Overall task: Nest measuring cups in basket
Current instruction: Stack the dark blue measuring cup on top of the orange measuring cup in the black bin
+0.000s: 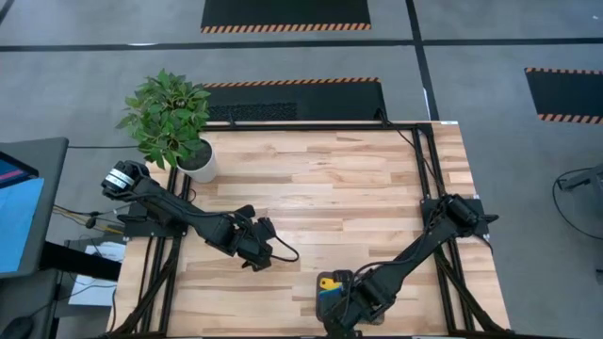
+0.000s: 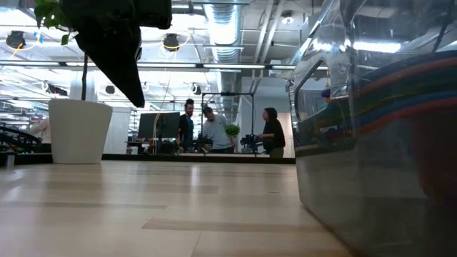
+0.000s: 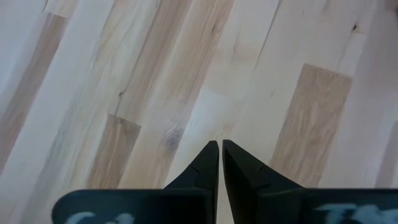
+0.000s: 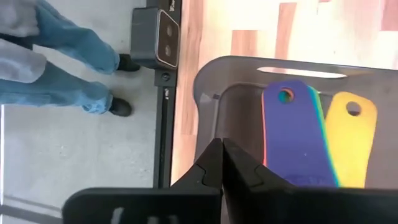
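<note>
Measuring cups (image 4: 317, 140) stacked in the grey basket (image 4: 211, 78) at the 6 o'clock edge of the pale butcher-block table (image 1: 330, 188); blue and yellow flat handles, each with a hole, side by side. Right gripper (image 4: 221, 146) pinched together over the basket's rounded rim. Left gripper (image 3: 220, 148) pressed together above bare planks toward 8 o'clock. Potted plant (image 1: 174, 122) at 10 o'clock. Grey floor with hazard-striped mats all round; people standing far behind.

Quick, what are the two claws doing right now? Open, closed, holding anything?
Left gripper: jaws shut, holding nothing, over the bare table.
Right gripper: jaws shut, holding nothing, above the basket with the measuring cups.
</note>
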### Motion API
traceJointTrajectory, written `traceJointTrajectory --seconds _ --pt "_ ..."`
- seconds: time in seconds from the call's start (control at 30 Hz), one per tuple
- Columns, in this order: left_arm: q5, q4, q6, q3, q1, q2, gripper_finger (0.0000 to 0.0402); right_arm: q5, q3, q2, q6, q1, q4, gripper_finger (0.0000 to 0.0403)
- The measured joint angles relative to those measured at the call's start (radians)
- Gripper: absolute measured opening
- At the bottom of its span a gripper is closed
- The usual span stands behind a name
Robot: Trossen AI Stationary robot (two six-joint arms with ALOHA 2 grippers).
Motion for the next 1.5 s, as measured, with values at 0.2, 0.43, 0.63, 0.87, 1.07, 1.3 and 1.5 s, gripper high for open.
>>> traceJointTrajectory --seconds 0.2,0.43,0.63,0.87,1.07,1.3,1.5 --pt "0.035 0.104 -0.006 0.000 0.000 0.000 0.0011 -0.034 -0.027 0.001 -0.025 -0.007 0.038 0.0017" --pt "0.050 0.282 0.158 0.000 -0.042 0.000 0.0011 -0.034 -0.026 0.001 -0.025 -0.013 0.038 0.0033" --pt "0.022 0.452 0.206 0.002 -0.095 0.115 0.0011 -0.023 -0.026 0.001 -0.022 -0.020 0.039 0.0025" --pt "0.036 0.507 0.189 0.001 -0.155 0.196 0.0011 -0.018 -0.026 0.001 -0.007 -0.018 0.042 0.0016" --pt "-0.004 0.606 0.321 0.001 -0.150 0.196 0.0011 -0.005 -0.026 0.001 -0.011 -0.026 0.041 0.0034" --pt "-0.030 0.642 0.313 0.003 -0.149 0.215 0.0011 -0.004 -0.026 0.001 -0.012 -0.031 0.042 0.0034" --pt "0.034 0.679 0.278 0.023 -0.158 0.291 0.0011 -0.005 -0.026 0.001 -0.009 -0.031 0.053 0.0020"
